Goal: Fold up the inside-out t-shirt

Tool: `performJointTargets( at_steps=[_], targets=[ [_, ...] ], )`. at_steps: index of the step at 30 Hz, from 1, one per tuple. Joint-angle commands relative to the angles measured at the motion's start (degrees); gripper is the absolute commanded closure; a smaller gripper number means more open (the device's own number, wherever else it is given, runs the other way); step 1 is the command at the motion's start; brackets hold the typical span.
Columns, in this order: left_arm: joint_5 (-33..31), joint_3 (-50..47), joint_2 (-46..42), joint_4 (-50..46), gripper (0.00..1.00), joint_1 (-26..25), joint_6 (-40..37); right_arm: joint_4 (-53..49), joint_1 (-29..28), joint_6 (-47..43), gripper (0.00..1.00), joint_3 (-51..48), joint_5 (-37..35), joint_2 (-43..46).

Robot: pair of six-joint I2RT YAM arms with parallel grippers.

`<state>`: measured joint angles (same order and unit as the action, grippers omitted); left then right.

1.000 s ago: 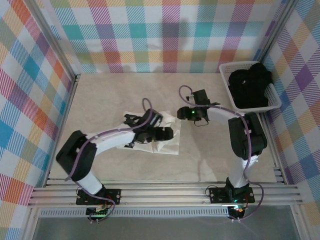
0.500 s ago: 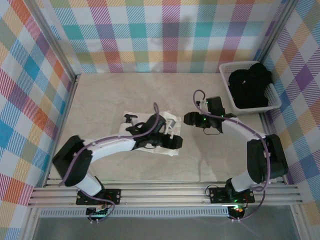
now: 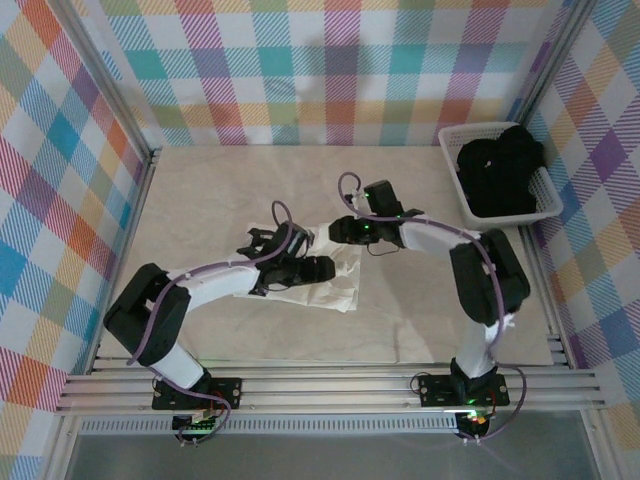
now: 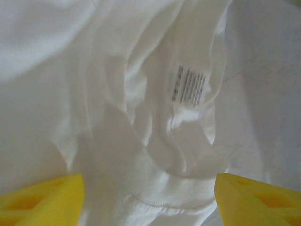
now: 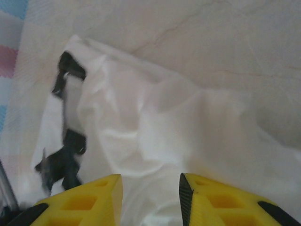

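Note:
The inside-out t-shirt [image 3: 338, 285] lies bunched and wrinkled on the table left of centre. My left gripper [image 3: 322, 268] hangs low over its middle. In the left wrist view this gripper [image 4: 149, 181] is open, its yellow fingers [image 4: 42, 200] wide apart over white cloth [image 4: 117, 141] with a stitched hem and a printed label [image 4: 188, 85]. My right gripper [image 3: 336, 232] is at the shirt's upper right edge. In the right wrist view it [image 5: 150, 183] is open with a narrower gap, rumpled white cloth [image 5: 155, 127] showing between and beyond the fingers.
A white plastic basket [image 3: 452, 160] holding a black garment [image 3: 500, 175] stands at the back right. Black print shows on the shirt's far side in the right wrist view. Bare table [image 3: 420, 310] spreads to the shirt's right.
My right gripper swung out to the right, then came back left onto the shirt's upper right edge, its jaws narrowing. The left gripper pulled back a little to the left over the shirt.

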<state>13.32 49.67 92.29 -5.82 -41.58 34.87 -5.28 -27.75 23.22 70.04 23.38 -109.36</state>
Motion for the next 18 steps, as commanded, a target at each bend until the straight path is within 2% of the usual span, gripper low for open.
performJointTargets(
  at_steps=[1, 7, 12, 15, 18],
  targets=[
    [-0.7, -0.3, 2.9, 6.3, 0.27, -4.2, -1.8, -5.5, 1.2, 1.5, 0.67, 4.3, -4.6, -4.7],
    [3.3, 1.6, 6.9, 7.7, 0.28, -7.5, -5.5, -9.5, 5.6, 3.6, 0.74, 2.5, -7.7, -5.5],
    [-0.2, 4.4, -0.8, 2.4, 0.24, -6.4, -10.4, -10.7, 6.0, -3.8, 0.67, 1.5, -6.1, 2.5],
    [-3.2, 3.5, -7.0, -1.5, 0.23, -1.5, -9.7, -13.9, 6.0, -6.7, 0.60, -1.2, -7.1, 9.5],
    [-4.2, 2.0, -9.8, -6.1, 0.21, 8.2, -7.0, -12.9, 5.3, -3.1, 0.58, -8.1, -1.1, 16.3]
  ],
)
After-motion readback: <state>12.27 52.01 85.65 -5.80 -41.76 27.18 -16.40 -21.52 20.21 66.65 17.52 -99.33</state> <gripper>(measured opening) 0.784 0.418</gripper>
